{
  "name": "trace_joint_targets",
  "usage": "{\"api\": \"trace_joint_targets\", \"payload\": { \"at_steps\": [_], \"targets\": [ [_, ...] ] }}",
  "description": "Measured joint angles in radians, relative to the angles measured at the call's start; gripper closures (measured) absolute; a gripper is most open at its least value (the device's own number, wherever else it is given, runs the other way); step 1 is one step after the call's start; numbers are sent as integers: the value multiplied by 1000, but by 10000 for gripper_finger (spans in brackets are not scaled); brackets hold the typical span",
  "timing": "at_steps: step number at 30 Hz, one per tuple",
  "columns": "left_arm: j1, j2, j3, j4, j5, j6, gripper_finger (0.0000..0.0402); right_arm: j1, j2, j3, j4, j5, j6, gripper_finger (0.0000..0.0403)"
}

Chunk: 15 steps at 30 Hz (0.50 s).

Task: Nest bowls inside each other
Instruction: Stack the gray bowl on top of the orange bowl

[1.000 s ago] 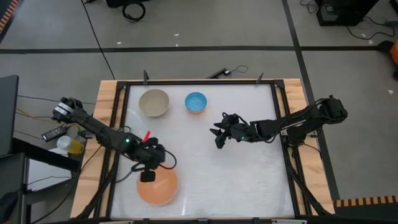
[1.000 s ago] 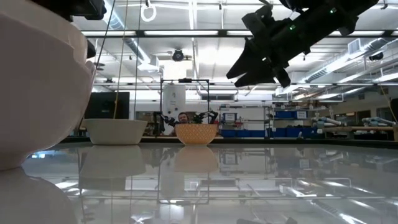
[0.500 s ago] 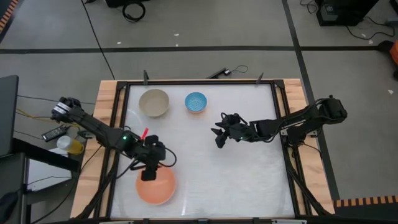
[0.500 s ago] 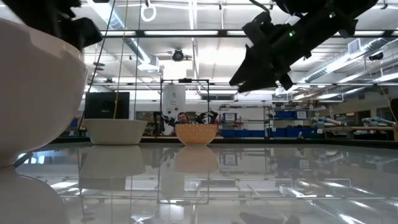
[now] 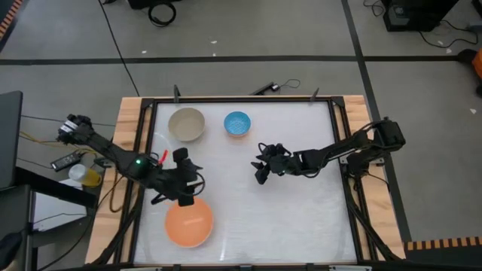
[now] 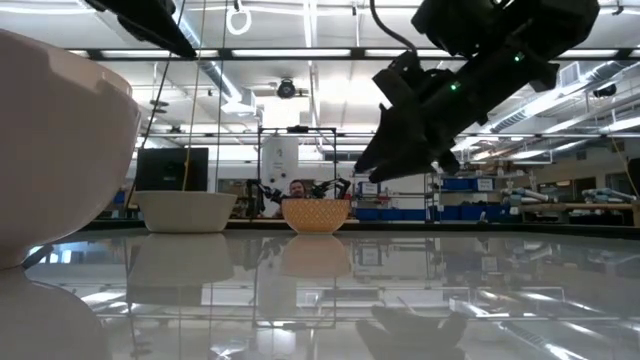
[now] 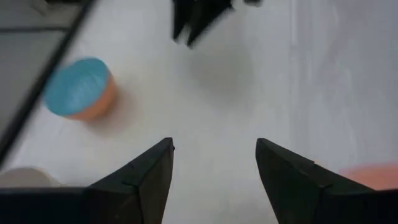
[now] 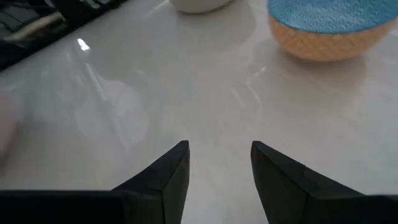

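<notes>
A salmon-orange bowl (image 5: 188, 224) sits inside a cream-white bowl (image 6: 50, 150) at the table's near left. A grey-beige bowl (image 5: 186, 124) and a small blue bowl (image 5: 237, 123) stand side by side on their bases at the far edge, apart from each other. My left gripper (image 5: 184, 199) hangs open just above and beyond the salmon-orange bowl's far rim, with nothing between its fingers (image 7: 155, 168). My right gripper (image 5: 260, 175) is open over the middle of the table, low above it and pointing toward the table's left side.
A black frame (image 5: 128, 150) borders the white table. Bare table top lies across the middle, the right half and the near right. A yellow cup (image 5: 90, 178) and cables sit off the table's left side. A person (image 6: 293, 188) shows far behind the table.
My left gripper has come off the salmon-orange bowl's far rim, risen and drawn toward the far edge, tipping up from steeply down to a slant. The nested bowls have settled on the table. My right gripper has sunk a little toward the table.
</notes>
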Motion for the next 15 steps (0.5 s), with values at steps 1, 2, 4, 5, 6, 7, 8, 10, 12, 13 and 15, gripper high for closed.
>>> {"api": "trace_joint_targets", "payload": {
  "at_steps": [1,2,4,5,6,7,8,10,12,13,15],
  "targets": [
    [-1,-27,-28,25,-22,11,169,0,1,0,13,-4,-4,225],
    [0,-53,-65,67,-35,25,169,0,1,0,17,-10,-9,225],
    [15,-111,-155,198,-39,71,169,-2,1,0,32,-19,-17,225],
    [25,-140,-208,268,-38,101,169,-4,1,0,39,-19,-19,225],
    [40,-170,-258,341,-39,133,169,-8,1,0,49,-21,-19,225],
    [60,-197,-307,428,-38,166,169,-14,1,0,62,-26,-19,225],
    [83,-222,-352,510,-33,196,169,-23,3,0,80,-32,-20,225],
    [146,-264,-431,627,6,241,169,-49,13,5,99,-50,-27,225],
    [225,-291,-486,692,74,257,169,-83,32,18,92,-93,-40,225],
    [267,-300,-506,711,102,259,169,-102,46,29,93,-120,-47,225],
    [343,-312,-530,740,145,265,169,-140,74,55,90,-179,-69,225]
  ]
}}
